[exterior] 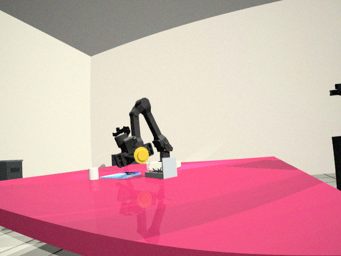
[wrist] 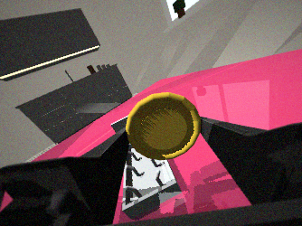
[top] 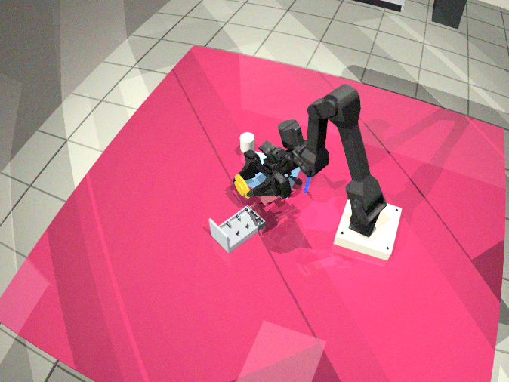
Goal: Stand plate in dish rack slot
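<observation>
The yellow plate (top: 242,186) (exterior: 141,155) (wrist: 164,126) is held by its rim, raised above the table and standing on edge, its hollow side toward the wrist camera. My gripper (top: 242,185) (wrist: 162,126) is shut on the plate, with one finger at each side of it. The grey dish rack (top: 220,235) (exterior: 169,168) (wrist: 149,170) stands on the table with a tall panel at one end and short dark rails inside. No plate is in it. In the top view the plate is beyond the rack, off to its back side; in the wrist view the rack shows below the plate.
A white cylinder (top: 247,142) (exterior: 93,173) stands behind the gripper. A light blue flat sheet (top: 294,177) (exterior: 111,176) lies under the gripper. A blue stick-like object (top: 306,185) lies beside the sheet, toward the white arm base (top: 384,242).
</observation>
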Controlling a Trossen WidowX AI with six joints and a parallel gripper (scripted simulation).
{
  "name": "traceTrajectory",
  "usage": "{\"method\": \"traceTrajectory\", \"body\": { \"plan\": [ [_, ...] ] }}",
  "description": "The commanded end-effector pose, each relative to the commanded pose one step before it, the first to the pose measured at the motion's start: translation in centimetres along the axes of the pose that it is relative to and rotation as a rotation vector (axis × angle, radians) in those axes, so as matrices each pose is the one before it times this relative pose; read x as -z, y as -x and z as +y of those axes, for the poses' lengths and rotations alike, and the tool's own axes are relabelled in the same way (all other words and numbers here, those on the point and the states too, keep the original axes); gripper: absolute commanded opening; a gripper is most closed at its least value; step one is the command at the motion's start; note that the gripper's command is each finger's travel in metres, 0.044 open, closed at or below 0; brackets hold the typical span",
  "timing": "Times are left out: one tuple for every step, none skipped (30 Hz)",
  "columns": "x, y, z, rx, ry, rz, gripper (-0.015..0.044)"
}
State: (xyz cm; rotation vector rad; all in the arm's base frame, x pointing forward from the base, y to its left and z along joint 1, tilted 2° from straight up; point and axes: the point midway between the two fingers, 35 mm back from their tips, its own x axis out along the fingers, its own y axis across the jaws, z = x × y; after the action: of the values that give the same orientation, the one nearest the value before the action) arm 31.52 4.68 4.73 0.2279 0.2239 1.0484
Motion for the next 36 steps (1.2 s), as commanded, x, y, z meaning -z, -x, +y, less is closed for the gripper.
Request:
{"method": "traceTrajectory", "body": {
  "plan": [
    [0.423, 0.773, 1.623, -0.04325, 0.0800, -0.02192, 0.0000],
    [0.023, 0.166, 0.370, -0.00935, 0.0198, -0.00491, 0.0000],
    [0.015, 0.162, 0.378, -0.00933, 0.0198, -0.00471, 0.0000],
    [0.006, 0.158, 0.385, -0.00931, 0.0199, -0.00451, 0.0000],
    [-0.002, 0.153, 0.392, -0.00930, 0.0199, -0.00431, 0.0000],
    [-0.011, 0.148, 0.398, -0.00930, 0.0200, -0.00411, 0.0000],
    [-0.020, 0.143, 0.403, -0.00930, 0.0200, -0.00390, 0.0000],
    [-0.024, 0.114, 0.338, -0.00769, 0.0166, -0.00308, 0.0000],
    [-0.018, 0.066, 0.204, -0.00462, 0.0100, -0.00178, 0.0000],
    [-0.007, 0.022, 0.068, -0.00154, 0.0033, -0.00058, 0.0000],
    [0.000, 0.000, 0.000, 0.00000, 0.0000, 0.00000, 0.0000],
    [0.000, 0.000, 0.000, 0.00000, 0.0000, 0.00000, 0.0000],
    [0.000, 0.000, 0.000, 0.00000, 0.0000, 0.00000, 0.0000],
    [0.000, 0.000, 0.000, 0.00000, 0.0000, 0.00000, 0.0000],
    [0.000, 0.000, 0.000, 0.00000, 0.0000, 0.00000, 0.0000],
    [0.000, 0.000, 0.000, 0.00000, 0.0000, 0.00000, 0.0000],
    [0.000, 0.000, 0.000, 0.00000, 0.0000, 0.00000, 0.0000],
    [0.000, 0.000, 0.000, 0.00000, 0.0000, 0.00000, 0.0000],
    [0.044, -0.024, -0.009, -0.00009, 0.0002, 0.00028, 0.0000],
    [0.131, -0.072, -0.025, -0.00027, 0.0005, 0.00084, 0.0000],
    [0.221, -0.120, -0.039, -0.00047, 0.0009, 0.00145, 0.0000],
    [0.282, -0.153, -0.045, -0.00061, 0.0011, 0.00194, 0.0000],
    [0.287, -0.155, -0.041, -0.00065, 0.0011, 0.00205, 0.0000],
    [0.290, -0.155, -0.036, -0.00068, 0.0011, 0.00216, 0.0000],
    [0.294, -0.156, -0.031, -0.00071, 0.0011, 0.00226, 0.0000],
    [0.297, -0.157, -0.025, -0.00074, 0.0011, 0.00237, 0.0000],
    [0.300, -0.158, -0.020, -0.00077, 0.0012, 0.00247, 0.0000],
    [0.301, -0.158, -0.015, -0.00080, 0.0012, 0.00256, 0.0000],
    [0.088, -0.243, 0.044, -0.00128, 0.0003, 0.00351, 0.0000],
    [0.116, -0.322, 0.062, -0.00171, 0.0005, 0.00470, 0.0000],
    [0.095, -0.263, 0.054, -0.00141, 0.0005, 0.00388, 0.0000],
    [0.056, -0.158, 0.034, -0.00085, 0.0003, 0.00234, 0.0000],
    [0.019, -0.053, 0.011, -0.00028, 0.0001, 0.00078, 0.0000],
    [0.000, 0.000, 0.000, 0.00000, 0.0000, 0.00000, 0.0000],
    [0.000, 0.000, 0.000, 0.00000, 0.0000, 0.00000, 0.0000],
    [0.000, 0.000, 0.000, 0.00000, 0.0000, 0.00000, 0.0000]
  ]
}}
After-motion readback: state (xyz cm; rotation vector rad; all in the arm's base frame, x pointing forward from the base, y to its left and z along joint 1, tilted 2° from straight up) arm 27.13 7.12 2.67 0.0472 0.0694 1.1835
